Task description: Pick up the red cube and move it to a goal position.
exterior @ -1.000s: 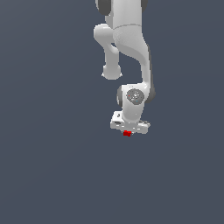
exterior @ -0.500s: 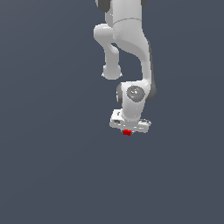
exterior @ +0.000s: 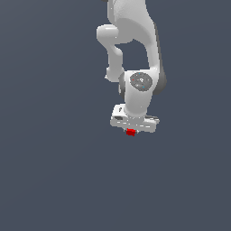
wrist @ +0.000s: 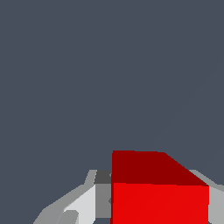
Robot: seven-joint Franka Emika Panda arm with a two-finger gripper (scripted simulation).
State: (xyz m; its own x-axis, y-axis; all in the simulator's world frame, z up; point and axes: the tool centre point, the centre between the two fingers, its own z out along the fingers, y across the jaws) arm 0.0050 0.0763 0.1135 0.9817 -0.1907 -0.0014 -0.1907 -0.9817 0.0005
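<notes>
Cube in the claw — carry step under way, goal not in sight.

I judge the pick done: the claw (exterior: 131, 131) is closed on the red cube (exterior: 131, 132), which in the exterior view peeks out just under the white hand of the arm (exterior: 135, 54); in the wrist view it sits between the grey fingers (wrist: 83, 203). Next I would carry it steadily to the goal — no marker shows in either view. The cube is matte, flat-faced and sharp-edged; the arm is smooth, rounded white shell. Behind everything lies a plain dark grey surface (exterior: 49, 171).
</notes>
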